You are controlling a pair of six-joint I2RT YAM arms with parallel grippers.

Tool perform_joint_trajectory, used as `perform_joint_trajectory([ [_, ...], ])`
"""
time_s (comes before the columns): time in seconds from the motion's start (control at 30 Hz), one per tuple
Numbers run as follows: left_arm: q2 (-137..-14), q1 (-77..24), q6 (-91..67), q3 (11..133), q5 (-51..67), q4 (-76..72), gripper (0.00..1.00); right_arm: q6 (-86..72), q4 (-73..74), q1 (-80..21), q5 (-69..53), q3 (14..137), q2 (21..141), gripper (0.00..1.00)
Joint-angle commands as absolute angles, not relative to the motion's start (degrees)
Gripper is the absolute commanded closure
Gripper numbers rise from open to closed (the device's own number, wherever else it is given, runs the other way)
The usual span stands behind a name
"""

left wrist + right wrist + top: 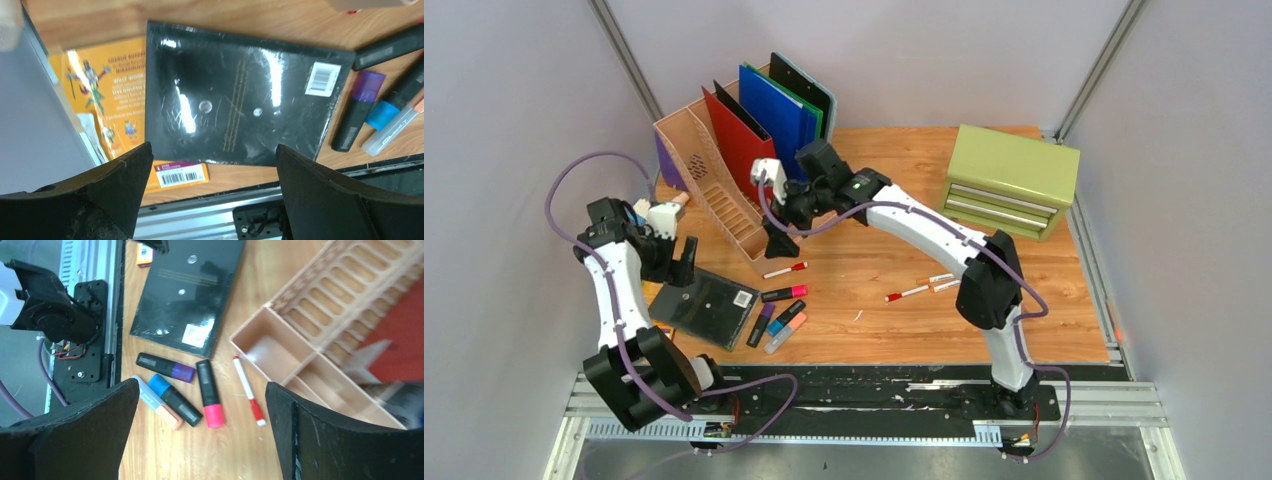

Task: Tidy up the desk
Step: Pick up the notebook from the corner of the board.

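Book (704, 308) left of markers (776, 320), file rack (714, 190) behind, on desk (1024, 300)

The desk (904, 160) is light orange-brown with a wood grain. The black book (706, 305) is glossy, with a white barcode label and faint gold lines. The orange-yellow book (97, 85) under it carries a cartoon figure and a magenta strip by its barcode.

The pink-capped highlighter (210, 392), purple-capped highlighter (165, 366) and blue-capped highlighter (175, 399) have black bodies. The pale highlighter (157, 402) ends in peach, and the pen (248, 390) is white with red ends.

The slotted rack (709, 185) is peach-tan. It holds a red folder (736, 140), a blue folder (774, 110) and a black folder (809, 85), with what looks like a green edge between the last two. The cabinet (1012, 178) is olive-green with pale grey strips on its drawer fronts.
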State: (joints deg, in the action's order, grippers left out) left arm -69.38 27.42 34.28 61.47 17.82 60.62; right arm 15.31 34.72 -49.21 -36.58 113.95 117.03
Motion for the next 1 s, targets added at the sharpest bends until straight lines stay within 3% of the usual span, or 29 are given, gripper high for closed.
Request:
perform_joint_trajectory([
  [0.0, -69.3, 34.3, 40.6, 58.9, 21.2, 62.2, 0.0, 16.3, 35.1, -54.8, -37.5, 117.1, 121.7, 0.0],
  [0.47, -67.1, 52.6, 49.6, 51.1, 21.7, 62.9, 0.0, 16.0, 34.9, -60.3, -35.4, 133.6, 137.6, 0.0],
  [0.97, -65.8, 56.6, 46.5, 46.6, 21.9, 54.7, 0.0, 16.4, 29.4, -60.3, -30.1, 142.1, 148.0, 0.0],
])
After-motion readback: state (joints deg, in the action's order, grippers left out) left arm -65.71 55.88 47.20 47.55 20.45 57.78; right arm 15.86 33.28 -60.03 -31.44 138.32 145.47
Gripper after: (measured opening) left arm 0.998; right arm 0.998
